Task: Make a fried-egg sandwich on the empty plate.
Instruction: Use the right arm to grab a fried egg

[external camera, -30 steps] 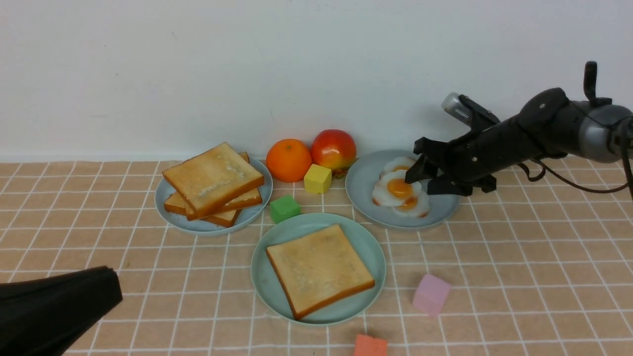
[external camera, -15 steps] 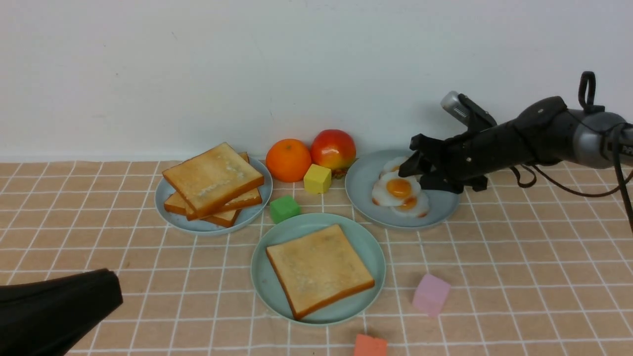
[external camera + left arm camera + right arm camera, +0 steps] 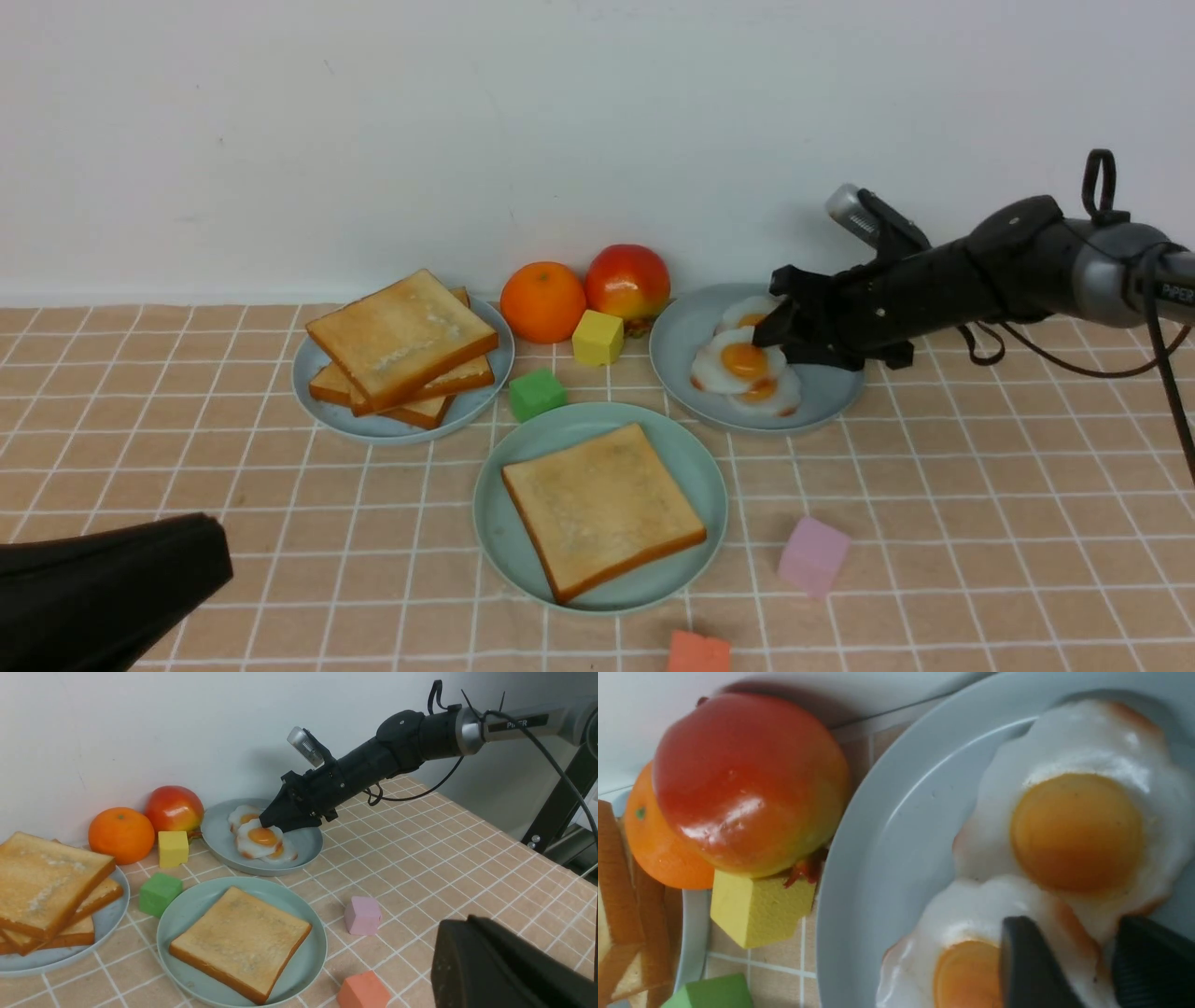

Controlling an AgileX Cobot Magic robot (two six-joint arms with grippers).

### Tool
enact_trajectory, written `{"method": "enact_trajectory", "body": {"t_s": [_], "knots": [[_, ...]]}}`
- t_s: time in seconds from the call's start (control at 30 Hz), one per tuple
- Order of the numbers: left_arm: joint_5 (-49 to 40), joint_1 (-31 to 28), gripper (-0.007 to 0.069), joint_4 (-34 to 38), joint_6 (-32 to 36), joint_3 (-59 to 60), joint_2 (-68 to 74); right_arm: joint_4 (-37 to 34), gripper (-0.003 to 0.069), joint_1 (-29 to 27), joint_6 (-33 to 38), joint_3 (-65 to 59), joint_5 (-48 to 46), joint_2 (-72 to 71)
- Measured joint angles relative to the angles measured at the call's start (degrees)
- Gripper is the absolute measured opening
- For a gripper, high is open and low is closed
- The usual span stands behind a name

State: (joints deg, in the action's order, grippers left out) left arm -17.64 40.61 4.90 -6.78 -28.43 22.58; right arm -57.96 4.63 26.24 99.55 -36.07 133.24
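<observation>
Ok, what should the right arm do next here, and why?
Probably close the right gripper on the top fried egg: its fingers straddle the white edge, jaws apart, and the toast on the mint-green plate is bare.

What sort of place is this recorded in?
Probably a staged lab tabletop, not a kitchen: toy toast on a mint-green plate, coloured cubes on a checked cloth, a plain white wall.

Checked cloth (image 3: 980, 485), mint plate (image 3: 504, 551), two grey-blue plates (image 3: 383, 429) (image 3: 681, 345), orange (image 3: 544, 301), perhaps an apple (image 3: 628, 282), four coloured cubes (image 3: 598, 337) (image 3: 537, 393) (image 3: 814, 556) (image 3: 700, 653)
</observation>
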Motion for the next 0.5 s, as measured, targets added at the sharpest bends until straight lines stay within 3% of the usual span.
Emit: {"method": "enact_trajectory", "body": {"t_s": [0.1,0.27,0.5], "knots": [[-0.04,0.0,-0.0013,0.0,0.0,0.0,0.0,-0.59,0.0159,0.0,0.35,0.0,-0.61,0.05],[-0.04,0.0,-0.0013,0.0,0.0,0.0,0.0,-1.18,0.0094,0.0,0.46,0.0,-1.11,0.05],[-0.04,0.0,-0.001,0.0,0.0,0.0,0.0,-1.1,0.0085,0.0,1.12,0.0,-1.51,-0.77]]}}
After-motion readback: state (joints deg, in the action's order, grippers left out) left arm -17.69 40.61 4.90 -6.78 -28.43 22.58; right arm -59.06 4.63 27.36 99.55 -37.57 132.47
